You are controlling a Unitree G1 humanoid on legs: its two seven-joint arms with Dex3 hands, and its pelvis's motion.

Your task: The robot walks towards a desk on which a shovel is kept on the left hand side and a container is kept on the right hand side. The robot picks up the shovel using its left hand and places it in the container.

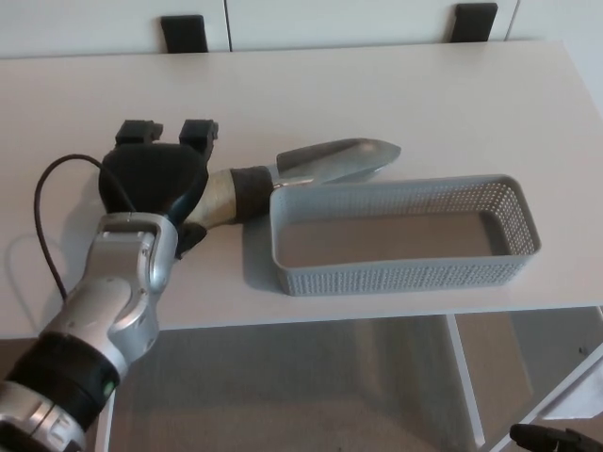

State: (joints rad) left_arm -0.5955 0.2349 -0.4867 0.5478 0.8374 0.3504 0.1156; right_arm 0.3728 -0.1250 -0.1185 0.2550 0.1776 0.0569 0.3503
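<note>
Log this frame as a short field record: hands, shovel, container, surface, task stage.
left hand: shut on the shovel's handle
right hand: just in view at the bottom right corner
shovel: held by its pale handle, metal blade pointing right, behind the container's rear left corner
container: grey perforated basket, right side of the desk, nothing inside
desk: white top, basket near its front edge
task stage: shovel grasped, not yet in the container
</note>
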